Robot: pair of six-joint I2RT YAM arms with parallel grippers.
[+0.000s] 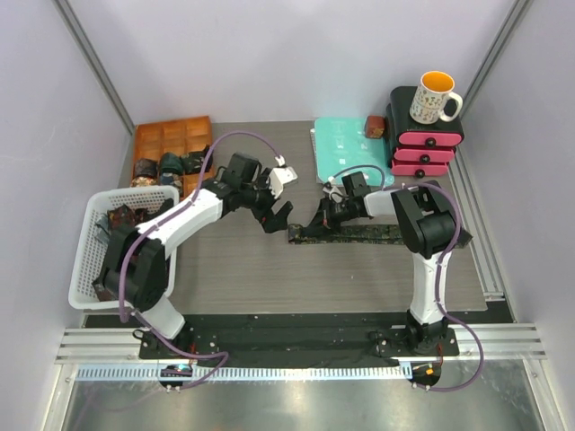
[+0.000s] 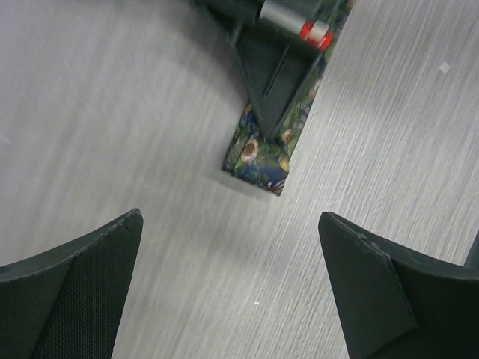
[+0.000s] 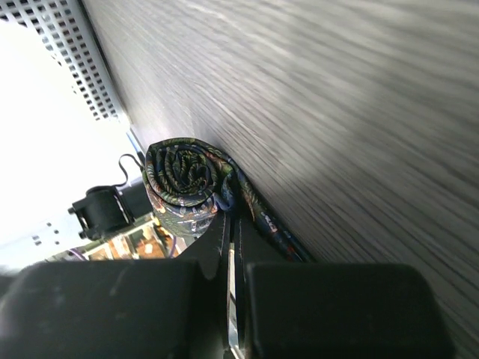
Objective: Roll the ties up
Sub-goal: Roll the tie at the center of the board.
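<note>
Grey wood-grain surface (image 1: 234,269) fills the cell in front of you, with pale walls around it. One tie (image 1: 359,234) lies as a flat dark strip across the middle, running from under the right arm toward the centre.

Your right fingers (image 1: 321,218) sit at the strip's left end. In the right wrist view those right fingers (image 3: 215,250) are drawn together to a thin slit, and the tie (image 3: 187,179) is wound into a small coil right at their tips, with the loose strip trailing back along one finger.

Your left fingers (image 1: 280,213) hang just left of that end, apart from the fabric. In the left wrist view the left fingers (image 2: 82,284) are spread wide and hold nothing; the printed end of the tie (image 2: 258,158) lies on the surface ahead, between the two tips but clear of both.

Off to the left, a white basket (image 1: 85,269) holds more ties (image 1: 126,217). Behind it, a wooden tray (image 1: 148,139) has rolled ties (image 1: 171,164) in its near compartments.
</note>
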